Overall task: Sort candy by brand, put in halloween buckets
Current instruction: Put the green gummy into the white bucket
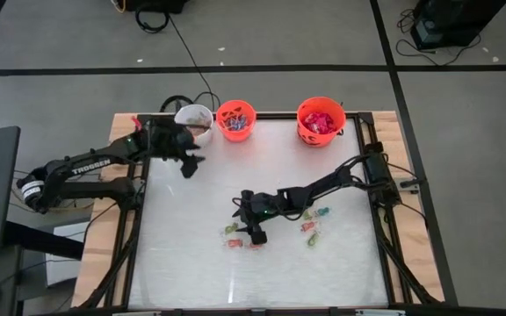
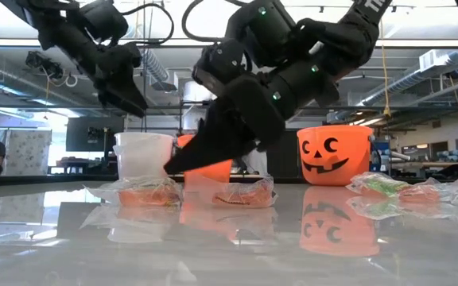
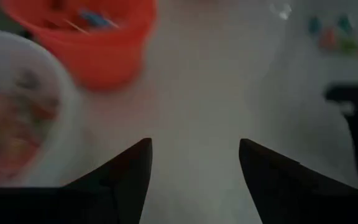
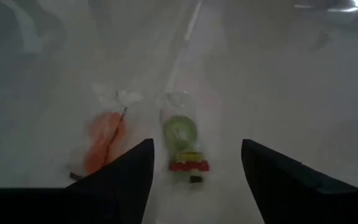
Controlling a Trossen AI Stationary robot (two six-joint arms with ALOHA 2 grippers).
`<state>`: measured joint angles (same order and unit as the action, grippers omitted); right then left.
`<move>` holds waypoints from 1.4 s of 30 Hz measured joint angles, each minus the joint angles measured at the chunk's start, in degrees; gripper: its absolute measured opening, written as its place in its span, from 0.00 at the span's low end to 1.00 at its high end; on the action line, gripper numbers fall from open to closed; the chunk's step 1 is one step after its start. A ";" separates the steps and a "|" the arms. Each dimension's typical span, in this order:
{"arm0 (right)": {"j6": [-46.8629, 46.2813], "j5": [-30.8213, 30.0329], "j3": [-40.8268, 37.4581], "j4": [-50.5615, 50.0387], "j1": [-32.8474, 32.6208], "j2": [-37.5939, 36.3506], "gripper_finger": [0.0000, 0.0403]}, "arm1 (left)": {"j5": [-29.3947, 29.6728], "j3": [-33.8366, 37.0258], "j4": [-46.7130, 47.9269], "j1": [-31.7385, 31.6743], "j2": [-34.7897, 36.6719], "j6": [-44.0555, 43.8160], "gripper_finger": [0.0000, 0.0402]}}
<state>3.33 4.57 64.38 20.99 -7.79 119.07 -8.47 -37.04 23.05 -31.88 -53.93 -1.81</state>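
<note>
Buckets (image 1: 235, 120) line far edge; near half open.

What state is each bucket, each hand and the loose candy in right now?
White bucket: upright, candy inside.
Small orange bucket: upright, candy inside.
Larger orange bucket: upright, pink candy inside.
Left hand: open, empty, beside the white bucket.
Right hand: open, empty, over the loose candy.
Loose candy: lying unsorted on the table.

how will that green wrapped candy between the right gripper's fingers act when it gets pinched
The green candy is probably a hard piece in a loose, clear crinkly wrapper, so the wrapper may flex or slip while the core stays stiff. It looks small and likely light, so one finger of the open right gripper might nudge it across the smooth, glossy table rather than trap it.
</note>
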 joint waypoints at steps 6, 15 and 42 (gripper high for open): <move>0.27 1.82 0.04 0.33 0.19 -0.07 0.54 | 2.01 0.02 2.54 9.07 0.00 -1.86 0.62; -0.27 5.45 0.10 1.75 -0.21 1.94 0.47 | 6.48 0.07 0.84 20.55 -0.07 -9.03 0.62; -0.51 -4.40 6.76 4.09 4.07 -2.44 0.02 | 10.84 0.09 2.55 41.35 -0.07 -8.66 0.62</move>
<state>2.83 0.17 71.14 25.08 -3.72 116.62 2.37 -36.95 25.59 9.47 -54.00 -10.46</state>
